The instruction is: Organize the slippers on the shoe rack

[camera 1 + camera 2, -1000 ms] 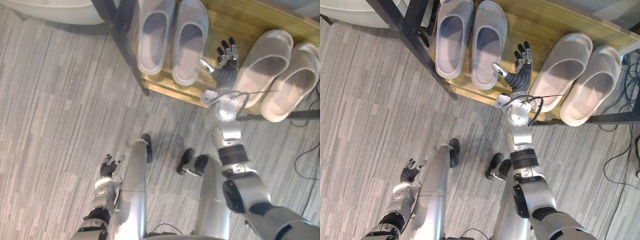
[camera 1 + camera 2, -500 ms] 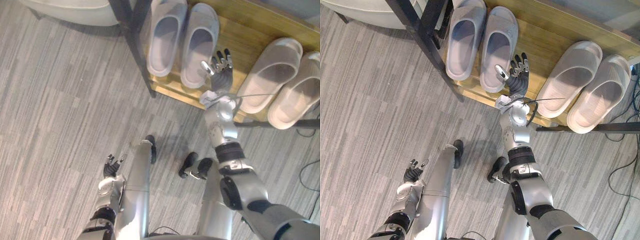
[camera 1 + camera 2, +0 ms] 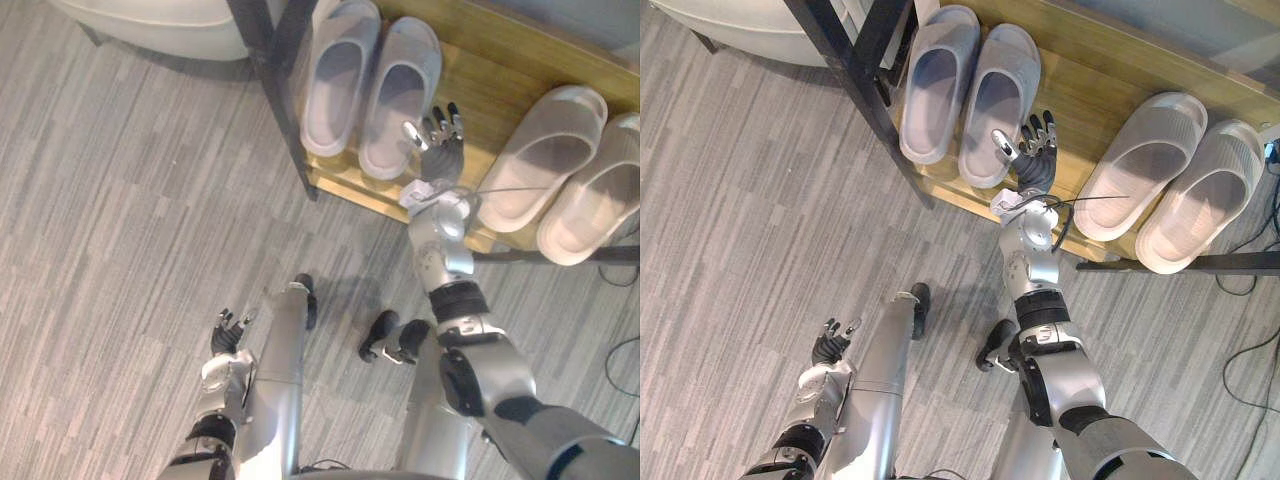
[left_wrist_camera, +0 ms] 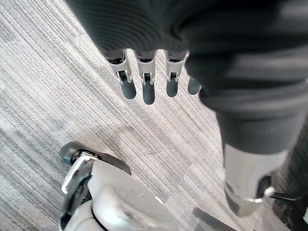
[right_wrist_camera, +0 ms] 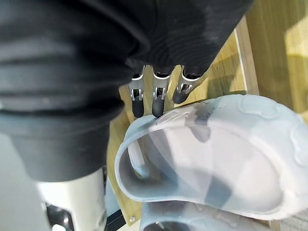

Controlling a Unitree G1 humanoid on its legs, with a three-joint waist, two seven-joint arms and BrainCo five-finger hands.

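Slipper (image 3: 992, 110) beside right robot hand (image 3: 1037, 163)

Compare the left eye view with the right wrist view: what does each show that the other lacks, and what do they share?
Left eye view's own: the beige slippers at the right end of the wooden shelf, the rack's black post, and the left hand, open over the floor. Right wrist view's own: a close look at the right hand, its fingertips right at the rim of the nearest grey slipper; contact cannot be judged. Shared: the open right hand, the grey slippers and the wooden shelf.
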